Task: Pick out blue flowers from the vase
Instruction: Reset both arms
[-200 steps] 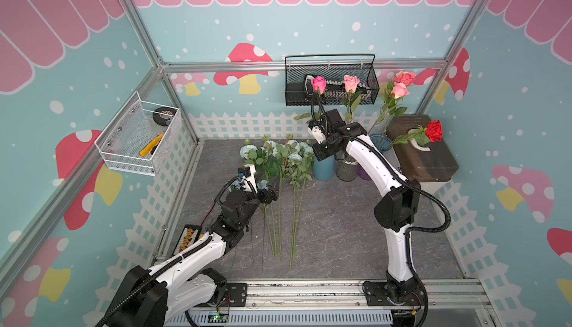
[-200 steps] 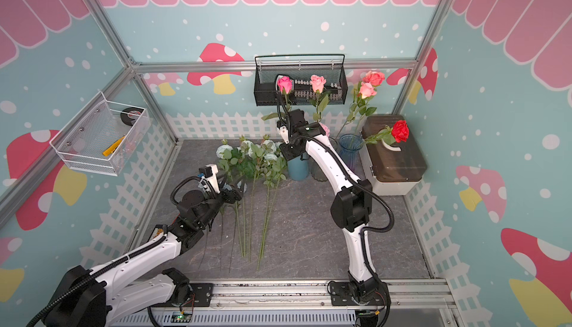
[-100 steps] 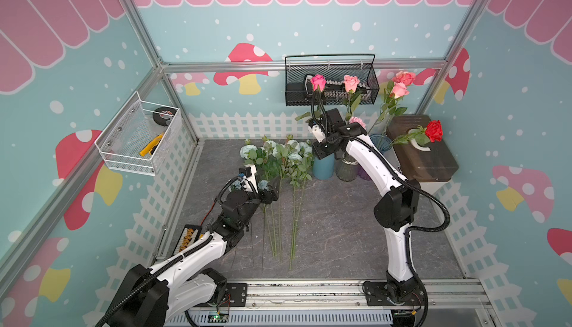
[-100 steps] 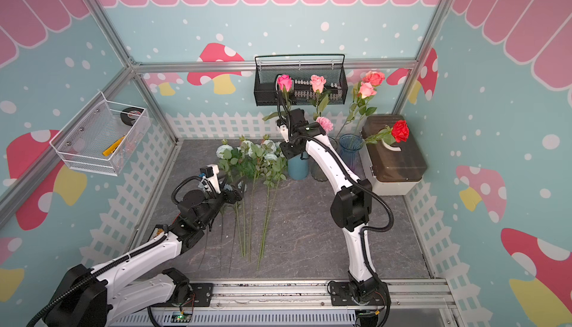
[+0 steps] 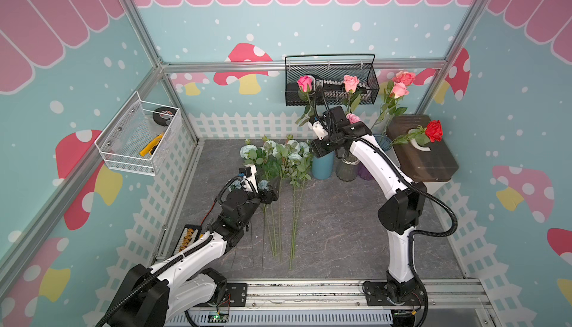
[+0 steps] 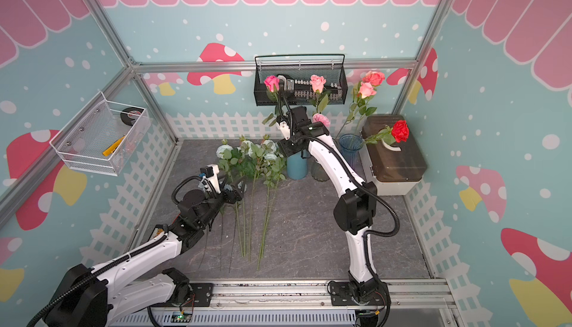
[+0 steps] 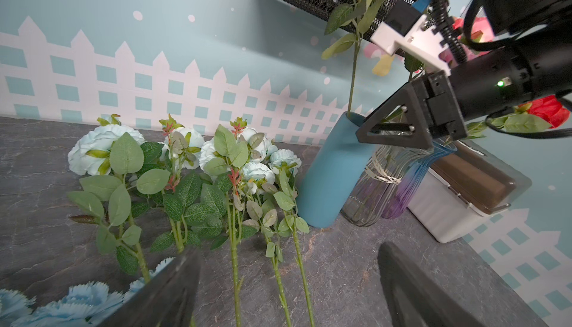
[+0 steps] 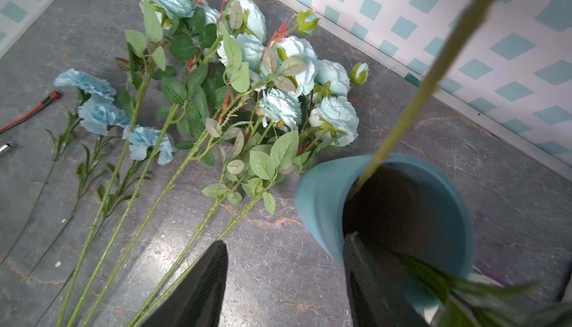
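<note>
- Right wrist view: your right end effector (image 8: 286, 242) hangs over the mouth of the blue vase (image 8: 318, 204), jaws partly apart, nothing clamped
- One finger sits over the dark interior and the other outside the wall; you cannot tell whether either touches the rim
- Blue flowers (image 8: 278, 71) lie fanned on the tabletop (image 8: 263, 263) just beside that vase, with heads toward the fence wall and stems toward the front rail
- Smaller frilly carnations (image 8: 93, 105) lie at the fan's far side
- Left end effector (image 7: 288, 251) is spread wide and empty, high over the stems, carnation heads just beside one finger
- Judgement: no blue bloom shows in any vase, so the picking looks all but finished; the step in hand reads as clearing the right arm off the vase
- To do it well, rise straight up before any swing, with both fingers off the rim and off the rose stem (image 8: 411, 99) leaning out of the vase
- A nudge there could tip the vase onto the laid flowers
- No need to lift the left arm before moving it sideways; its fingers are well above the carnations
- Hidden: the vase interior is black, so a short stem could remain unseen
- Blurred green leaves at that frame's corner belong to something you cannot identify
- In both top views the right arm covers the vase mouths, including the glass vase (image 7: 371, 192)
- Stem ends are cut off in both wrist views
</note>
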Controlling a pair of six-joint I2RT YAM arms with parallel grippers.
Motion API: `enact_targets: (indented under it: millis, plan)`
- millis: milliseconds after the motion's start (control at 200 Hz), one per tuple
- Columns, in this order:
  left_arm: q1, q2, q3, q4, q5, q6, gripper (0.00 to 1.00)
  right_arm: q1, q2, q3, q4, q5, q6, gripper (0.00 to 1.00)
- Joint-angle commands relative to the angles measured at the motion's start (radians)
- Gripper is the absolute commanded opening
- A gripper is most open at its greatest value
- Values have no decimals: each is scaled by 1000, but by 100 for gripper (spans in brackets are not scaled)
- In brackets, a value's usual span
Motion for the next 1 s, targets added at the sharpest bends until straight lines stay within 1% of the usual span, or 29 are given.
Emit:
enact_targets:
  millis: [0,180,275,380,495,560,665,755,825,996]
  plan:
    - [4,4,15,-1,15,-3,89,6,-87,-36,51,-38,3,61]
    - [4,6,16,-3,18,-1,89,15,-135,-74,83,-1,5,62]
    - [5,3,15,-6,14,1,89,36,-226,-121,122,9,3,62]
    - [5,-5,22,-31,-1,16,89,63,-342,-219,194,3,15,62]
    - [11,-39,34,-109,-52,46,89,73,-524,-419,335,-24,54,64]
    - [21,-72,37,-166,-86,66,89,73,-647,-588,423,-5,74,66]
    - [57,-137,25,-242,-140,88,89,72,-843,-831,536,80,92,70]
    - [84,-195,-22,-230,-193,132,89,70,-977,-1005,584,192,100,76]
    - [134,-239,-66,-219,-238,138,89,60,-1037,-1092,592,262,119,78]
    - [220,-328,-113,-250,-214,137,90,46,-1065,-1228,615,373,136,80]
